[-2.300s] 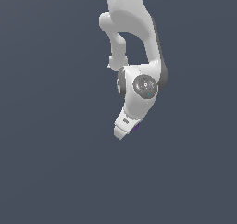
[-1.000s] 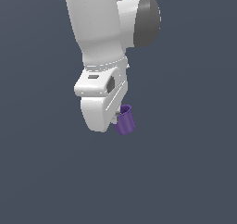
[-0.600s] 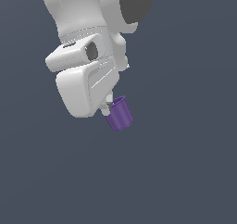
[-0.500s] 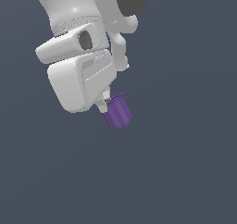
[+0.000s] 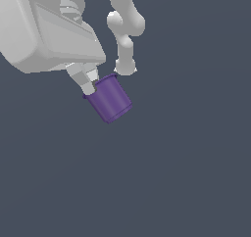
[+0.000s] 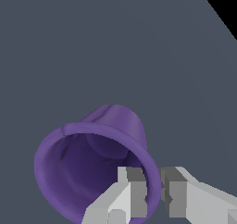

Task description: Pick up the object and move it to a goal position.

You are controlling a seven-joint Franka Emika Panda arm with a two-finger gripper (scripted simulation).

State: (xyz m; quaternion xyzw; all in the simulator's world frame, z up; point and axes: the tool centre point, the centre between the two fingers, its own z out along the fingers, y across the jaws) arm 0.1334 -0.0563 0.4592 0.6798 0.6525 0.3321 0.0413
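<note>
The big white gripper [image 5: 88,82] body runs off the exterior view's top and left edges, so most of the arm behind it is out of sight, and the near finger [image 5: 84,82] covers part of the purple cup [image 5: 110,99] rim while the other finger barely peeks out behind it. In the wrist view both fingers are cut off at the picture's edge, and the inner finger hides part of the cup's inside where the rim passes between the two pads.

The arm [image 5: 125,28] is showing smooth white rounded links, the bulky wrist housing [image 5: 46,33] is looking pale grey-white, and the gripper [image 6: 152,195] is showing white fingers with grey pads [image 6: 135,190].
</note>
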